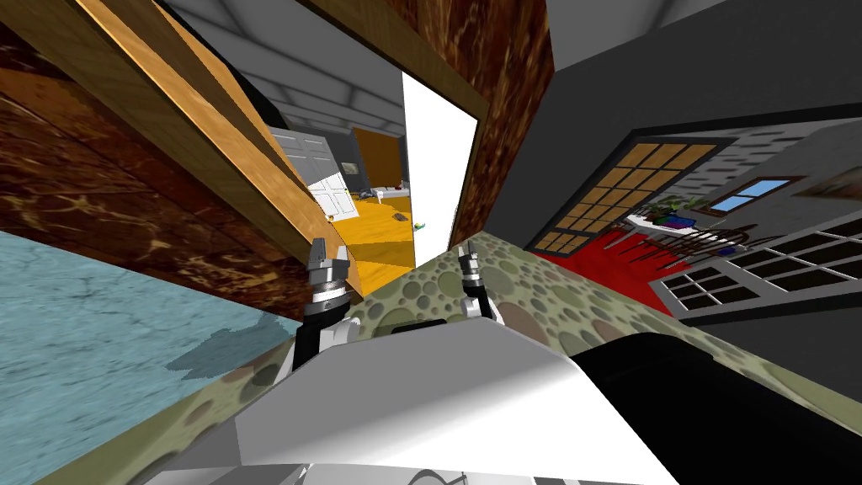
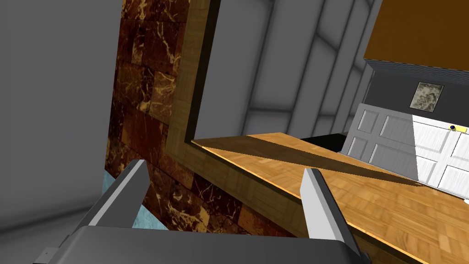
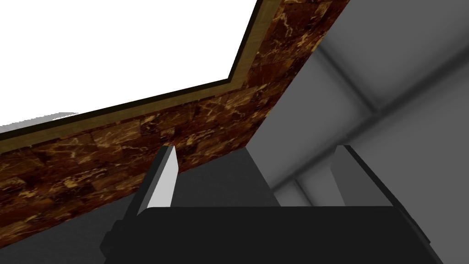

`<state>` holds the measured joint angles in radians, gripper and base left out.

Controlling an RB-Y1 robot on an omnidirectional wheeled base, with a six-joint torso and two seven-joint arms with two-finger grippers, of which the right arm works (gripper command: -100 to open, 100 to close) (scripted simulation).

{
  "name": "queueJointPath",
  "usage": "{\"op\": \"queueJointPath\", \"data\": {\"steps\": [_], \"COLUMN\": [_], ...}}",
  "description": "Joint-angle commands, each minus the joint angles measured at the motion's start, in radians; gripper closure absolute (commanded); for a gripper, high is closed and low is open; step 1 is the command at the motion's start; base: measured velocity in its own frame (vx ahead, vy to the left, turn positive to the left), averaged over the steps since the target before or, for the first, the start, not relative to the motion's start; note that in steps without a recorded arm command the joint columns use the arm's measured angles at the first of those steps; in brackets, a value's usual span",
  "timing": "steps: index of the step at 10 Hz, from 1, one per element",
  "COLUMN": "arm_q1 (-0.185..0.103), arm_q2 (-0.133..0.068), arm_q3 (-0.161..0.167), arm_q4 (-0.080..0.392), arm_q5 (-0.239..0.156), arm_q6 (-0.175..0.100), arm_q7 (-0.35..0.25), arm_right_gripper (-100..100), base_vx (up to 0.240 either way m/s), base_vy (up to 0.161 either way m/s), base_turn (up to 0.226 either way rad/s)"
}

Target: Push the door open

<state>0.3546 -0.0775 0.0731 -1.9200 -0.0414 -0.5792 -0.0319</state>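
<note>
Honey-brown parquet grain on door (image 1: pixel 210 126). Dark brown wall (image 1: pixel 93 202), gold-veined marble blocks. Olive floor (image 1: pixel 539 286) dotted with grey-brown circles.

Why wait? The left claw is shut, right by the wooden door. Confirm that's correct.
Not correct. The left claw is open, not shut, as the left wrist view shows. The rest holds: it is by the wooden door.
</note>
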Motion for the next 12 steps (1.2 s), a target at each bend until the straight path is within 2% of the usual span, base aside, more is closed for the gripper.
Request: {"op": "queueJointPath", "data": {"steps": [1,12], "arm_q1": [-0.010,-0.097], "arm_q2": [-0.005,-0.022], "arm_q3": [0.002,0.016], "arm_q4": [0.032,0.264], "arm_q5": [0.002,0.017], "arm_q6": [-0.006,-0.042], "arm_q7": [0.000,0.008], "arm_right_gripper": [-100,-100], "base_vx": [0.093,0.096], "base_vy": [-0.025,-0.035], "base_turn": [0.055,0.053]}}
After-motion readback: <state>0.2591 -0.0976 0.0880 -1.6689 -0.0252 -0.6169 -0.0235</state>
